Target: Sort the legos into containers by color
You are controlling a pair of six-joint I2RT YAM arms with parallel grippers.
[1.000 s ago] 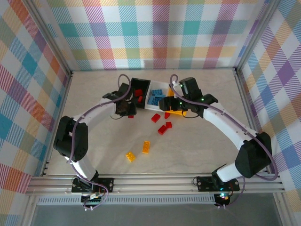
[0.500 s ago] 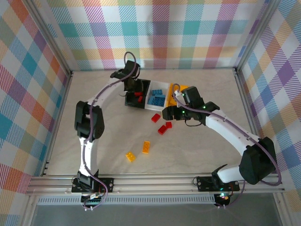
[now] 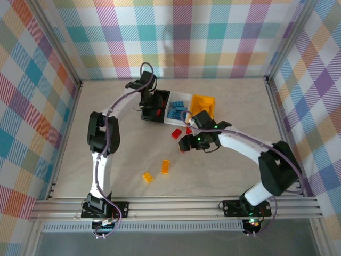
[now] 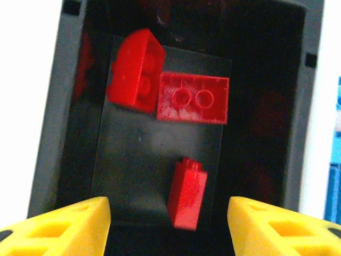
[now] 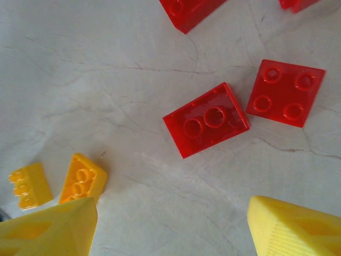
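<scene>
My left gripper (image 3: 151, 106) hangs open over the black container (image 3: 161, 95). In the left wrist view its yellow fingers (image 4: 64, 224) stand well apart above the bin wall (image 4: 48, 133). A small red lego (image 4: 186, 193) lies loose and blurred between them, and two more red legos (image 4: 193, 97) rest further in. My right gripper (image 3: 183, 144) is open, low over the table. A red lego (image 5: 206, 120) and a second red one (image 5: 285, 92) lie just ahead of its fingers (image 5: 298, 229). Two yellow-orange legos (image 5: 82, 178) sit by its left finger.
The white container (image 3: 187, 97) holds blue legos (image 3: 176, 109), and the yellow-orange container (image 3: 203, 104) stands to its right. More red legos (image 3: 176, 133) lie in front of the bins. Two yellow-orange legos (image 3: 165, 166) lie nearer the arm bases.
The left gripper moved from beside the black container to above it and opened, and a red lego now lies loose below it. The right gripper left the yellow-orange container, came down-left to the red legos and opened wider.
</scene>
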